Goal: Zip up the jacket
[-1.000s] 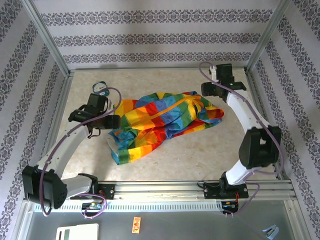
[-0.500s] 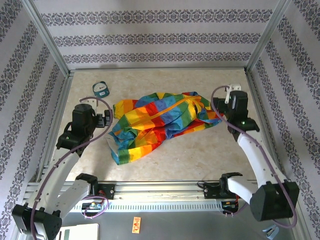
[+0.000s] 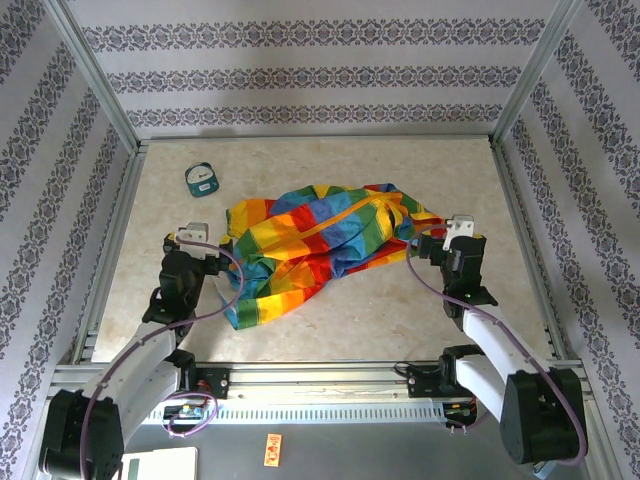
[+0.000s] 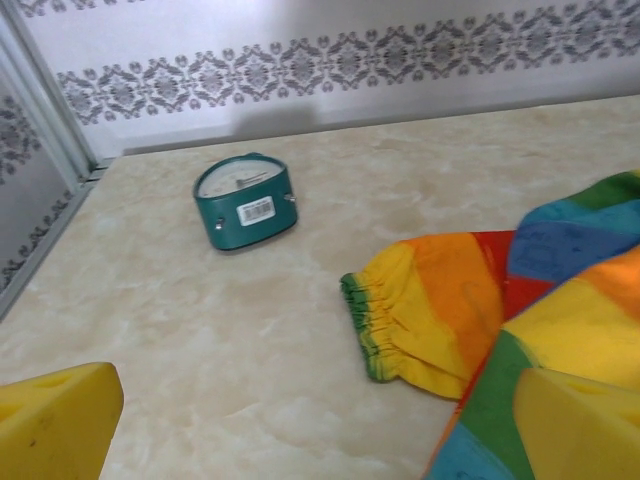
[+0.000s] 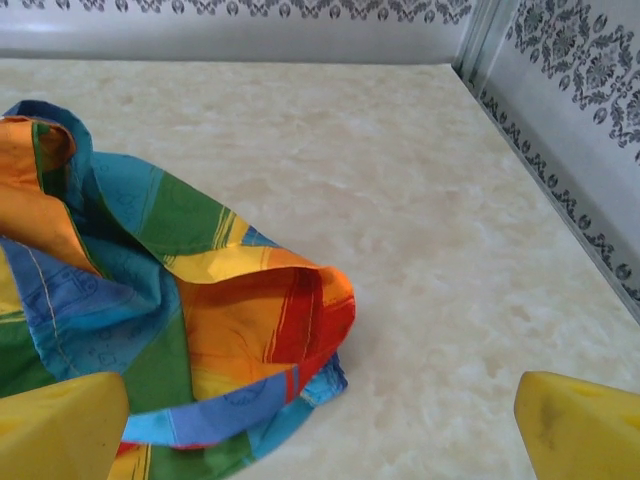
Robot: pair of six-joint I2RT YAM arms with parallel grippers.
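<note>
The jacket (image 3: 320,245) lies crumpled on the middle of the table (image 3: 330,160). Its long axis runs on a diagonal, from the table's near left toward its far right. An orange-yellow zipper edge (image 3: 340,218) follows the same slant along the upper side, and the two front halves do not look joined. One elastic cuff (image 4: 375,325) points toward the table's left side, where a small teal gadget (image 3: 201,179) sits near the far left corner, well apart from the cloth.

The left gripper (image 3: 197,238) hangs over the table's left half with its yellow fingers (image 4: 55,420) spread wide and holding nothing. The right gripper (image 3: 452,238) hangs over the table's right half, also released, with a bunched fold of the jacket and bare tabletop between its fingers (image 5: 580,425).
</note>
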